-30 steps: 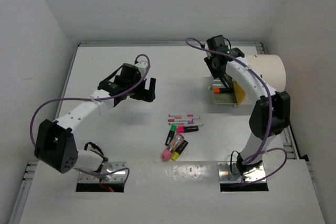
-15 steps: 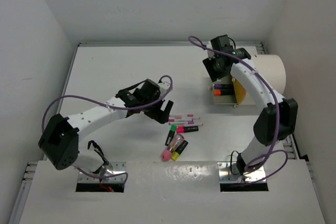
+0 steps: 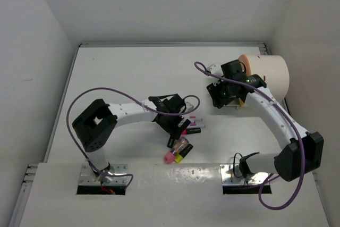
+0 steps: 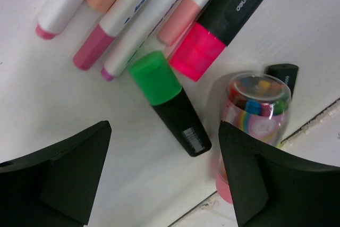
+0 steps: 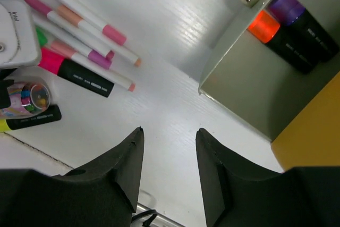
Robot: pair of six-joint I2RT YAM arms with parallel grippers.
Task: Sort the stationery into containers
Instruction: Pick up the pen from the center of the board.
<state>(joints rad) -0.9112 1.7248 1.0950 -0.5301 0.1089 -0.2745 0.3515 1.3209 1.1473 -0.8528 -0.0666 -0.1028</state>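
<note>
1. Left tool (image 4: 164,131) is spread wide and empty, and hangs over the green highlighter (image 4: 159,78) on the counter (image 4: 53,94).
2. Just beside it lie a pink highlighter (image 4: 199,51), white pens (image 4: 138,22) and a pink-ended tube (image 4: 257,104).
3. Right tool (image 5: 169,142) is parted and holds nothing, near the container (image 5: 239,94) with the orange highlighter (image 5: 264,26) and purple highlighter (image 5: 287,6) inside.

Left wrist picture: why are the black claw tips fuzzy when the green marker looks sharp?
Left wrist view: the left claw has soft edges, probably because it is too close to the lens, while the green marker is crisp; right wrist view: the right claw blurs likewise, and the pens stay clearer.
</note>
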